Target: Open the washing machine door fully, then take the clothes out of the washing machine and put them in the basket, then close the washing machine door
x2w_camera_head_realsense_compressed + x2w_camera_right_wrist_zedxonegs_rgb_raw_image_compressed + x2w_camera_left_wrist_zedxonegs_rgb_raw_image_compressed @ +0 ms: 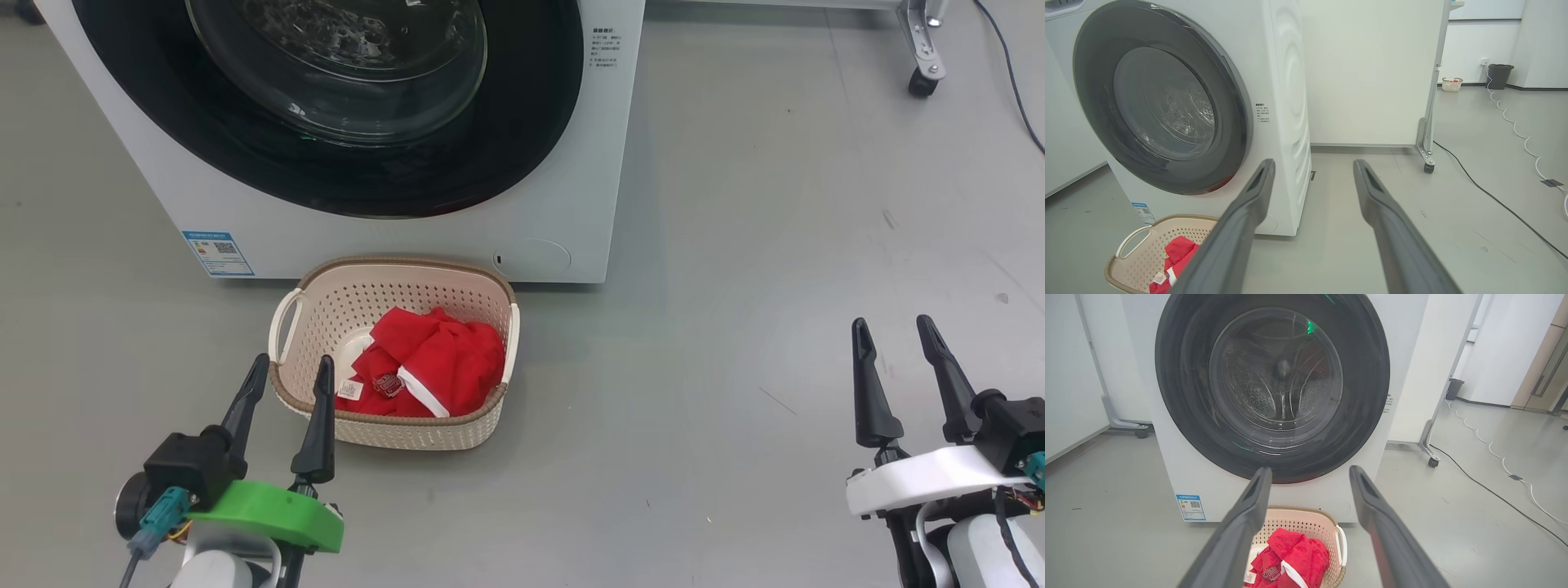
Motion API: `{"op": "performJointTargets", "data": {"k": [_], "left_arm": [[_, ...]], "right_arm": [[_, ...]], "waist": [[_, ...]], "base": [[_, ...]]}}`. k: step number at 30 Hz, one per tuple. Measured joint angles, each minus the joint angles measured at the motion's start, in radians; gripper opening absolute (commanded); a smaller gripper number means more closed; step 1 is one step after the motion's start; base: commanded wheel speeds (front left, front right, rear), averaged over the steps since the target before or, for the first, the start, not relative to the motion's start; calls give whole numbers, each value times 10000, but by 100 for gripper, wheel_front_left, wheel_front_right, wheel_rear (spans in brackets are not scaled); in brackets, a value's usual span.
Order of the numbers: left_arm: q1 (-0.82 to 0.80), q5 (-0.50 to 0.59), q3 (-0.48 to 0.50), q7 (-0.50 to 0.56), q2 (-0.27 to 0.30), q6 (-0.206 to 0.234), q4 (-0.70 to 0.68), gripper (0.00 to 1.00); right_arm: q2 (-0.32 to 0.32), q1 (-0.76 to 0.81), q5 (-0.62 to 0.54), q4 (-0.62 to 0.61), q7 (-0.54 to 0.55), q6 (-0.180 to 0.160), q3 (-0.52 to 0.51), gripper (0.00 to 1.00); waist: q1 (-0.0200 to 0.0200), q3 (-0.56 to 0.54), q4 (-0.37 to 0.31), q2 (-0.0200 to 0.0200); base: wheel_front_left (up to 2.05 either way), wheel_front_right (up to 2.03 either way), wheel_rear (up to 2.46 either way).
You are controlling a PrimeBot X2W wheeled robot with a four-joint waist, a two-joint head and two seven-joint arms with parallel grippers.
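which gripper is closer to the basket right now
Left. The left gripper hangs open right at the basket's near left rim; the right gripper is open too, well off to the basket's right.

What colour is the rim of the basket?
Brown, with a woven look; the basket rim shows best in the head view.

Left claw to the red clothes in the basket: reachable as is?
Probably yes: the left claw is open and empty beside the near rim of the basket, the clothes lie uncovered inside, nothing between them.
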Motion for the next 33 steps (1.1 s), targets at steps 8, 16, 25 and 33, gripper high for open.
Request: {"op": "performJointTargets", "data": {"k": [8,16,25,33], "left_arm": [[6,96,2,0,-48,0,38,100],[9,232,46,0,-92,0,40,100],[17,401,148,0,-115,0,88,100],[29,401,159,0,-142,0,215,100]], "right_arm": [[10,139,-2,-21,0,4,-59,100],[58,189,-75,-40,0,12,-86,100],[88,202,-102,-73,0,98,-117,100],[107,329,-161,-82,0,100,-157,100]], "waist": [[0,-48,25,0],[0,-117,37,0],[0,-179,58,0],[0,-205,81,0]], "base": [[0,0,0],[0,0,0],[0,0,0],[0,0,0]]}}
